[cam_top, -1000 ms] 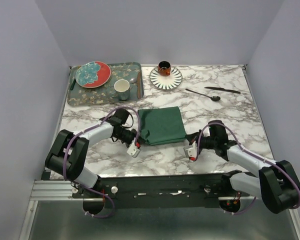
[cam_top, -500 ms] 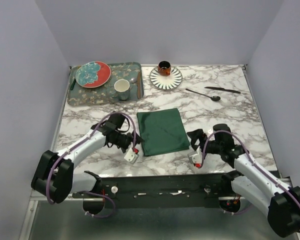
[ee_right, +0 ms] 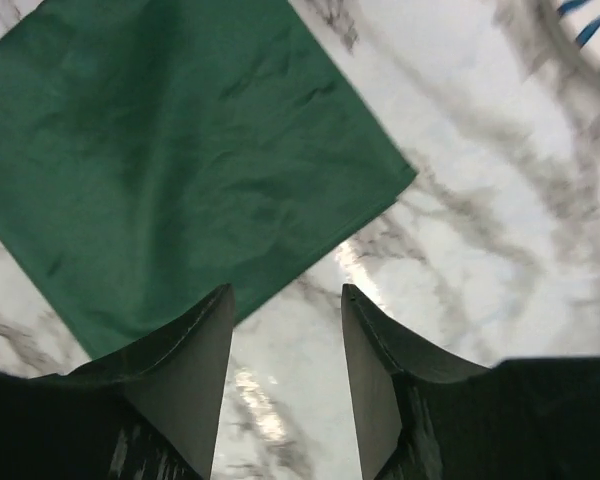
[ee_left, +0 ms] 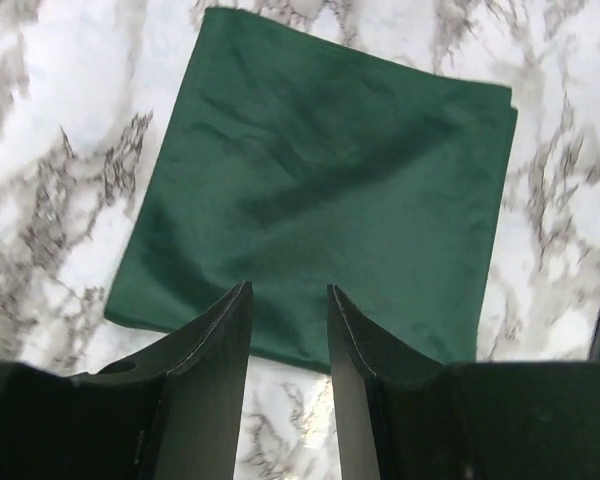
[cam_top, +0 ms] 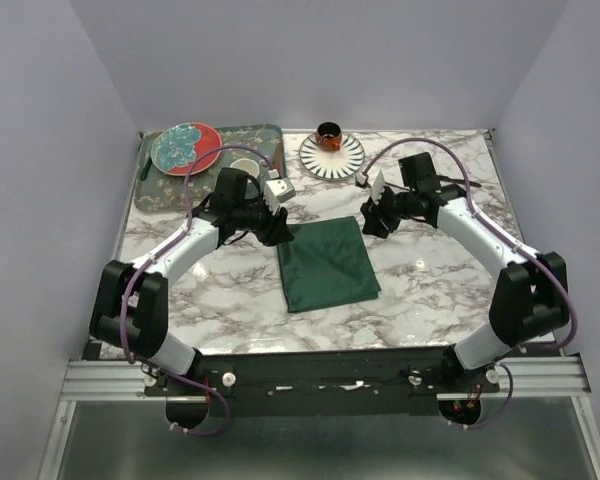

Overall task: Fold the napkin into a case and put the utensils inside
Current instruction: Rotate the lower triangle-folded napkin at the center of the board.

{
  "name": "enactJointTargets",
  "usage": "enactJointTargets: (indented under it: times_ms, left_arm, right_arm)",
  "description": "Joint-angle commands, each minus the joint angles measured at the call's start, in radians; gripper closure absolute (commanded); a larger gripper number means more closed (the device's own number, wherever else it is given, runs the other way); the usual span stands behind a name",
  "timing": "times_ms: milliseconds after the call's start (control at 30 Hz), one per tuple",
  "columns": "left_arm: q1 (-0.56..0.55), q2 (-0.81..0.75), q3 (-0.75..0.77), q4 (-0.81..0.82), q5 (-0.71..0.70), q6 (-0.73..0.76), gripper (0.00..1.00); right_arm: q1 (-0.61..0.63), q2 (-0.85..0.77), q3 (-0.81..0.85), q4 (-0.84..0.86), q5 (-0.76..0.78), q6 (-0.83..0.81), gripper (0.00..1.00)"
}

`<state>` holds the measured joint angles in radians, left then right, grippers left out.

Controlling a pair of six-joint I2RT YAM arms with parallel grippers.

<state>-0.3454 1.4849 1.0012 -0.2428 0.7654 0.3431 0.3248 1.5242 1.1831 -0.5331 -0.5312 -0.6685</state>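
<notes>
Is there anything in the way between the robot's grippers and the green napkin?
No, nothing visible. The left gripper and the right gripper are both open, right at the far edge of the napkin, with only cloth and bare marble table in front of them.

The napkin (cam_top: 327, 265) is a dark green, faintly shiny cloth folded to a near-square rectangle. It lies flat in the middle of the marble table (cam_top: 430, 290), turned slightly off square to the table's edges. Soft creases cross its top, and a doubled edge shows at one corner in the left wrist view.
</notes>
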Motion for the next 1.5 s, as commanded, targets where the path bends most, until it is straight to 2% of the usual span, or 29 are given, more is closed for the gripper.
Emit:
enactJointTargets:
  times_ms: [0, 233, 433, 633, 833, 967, 1100, 1133, 1200, 1333, 1467]
  left_arm:
    - [0.002, 0.112, 0.036, 0.132, -0.13, -0.446, 0.56]
    - [0.005, 0.271, 0.099, 0.099, -0.192, -0.51, 0.6]
    - [0.011, 0.383, 0.128, 0.021, -0.25, -0.555, 0.63]
    - [0.011, 0.377, 0.094, -0.059, -0.268, -0.506, 0.65]
    - [0.011, 0.302, 0.036, -0.144, -0.242, -0.474, 0.6]
    - [0.009, 0.23, 0.034, -0.246, -0.216, -0.353, 0.59]
    - [0.003, 0.118, 0.083, -0.334, -0.225, -0.141, 0.55]
    - [-0.001, 0.107, 0.091, -0.335, -0.236, -0.1, 0.54]
    - [-0.009, 0.107, 0.121, -0.342, -0.271, 0.0, 0.56]
    - [-0.04, 0.15, 0.151, -0.323, -0.331, 0.104, 0.57]
    - [-0.082, 0.205, 0.152, -0.285, -0.389, 0.177, 0.57]
  right_arm:
    - [-0.018, 0.123, 0.021, -0.166, 0.025, 0.372, 0.46]
    - [-0.018, 0.241, -0.028, -0.189, -0.039, 0.477, 0.5]
    - [-0.017, 0.298, -0.065, -0.238, -0.03, 0.46, 0.5]
    - [-0.016, 0.385, -0.022, -0.271, 0.043, 0.442, 0.51]
    - [-0.016, 0.491, 0.18, -0.34, 0.131, 0.397, 0.52]
    - [-0.02, 0.536, 0.346, -0.403, 0.191, 0.363, 0.48]
    - [-0.043, 0.425, 0.385, -0.424, 0.149, 0.377, 0.39]
    - [-0.052, 0.398, 0.357, -0.426, 0.139, 0.398, 0.34]
    - [-0.061, 0.316, 0.304, -0.42, 0.114, 0.429, 0.32]
    - [-0.079, 0.234, 0.139, -0.401, 0.013, 0.553, 0.29]
    - [-0.095, 0.246, -0.011, -0.366, -0.087, 0.633, 0.27]
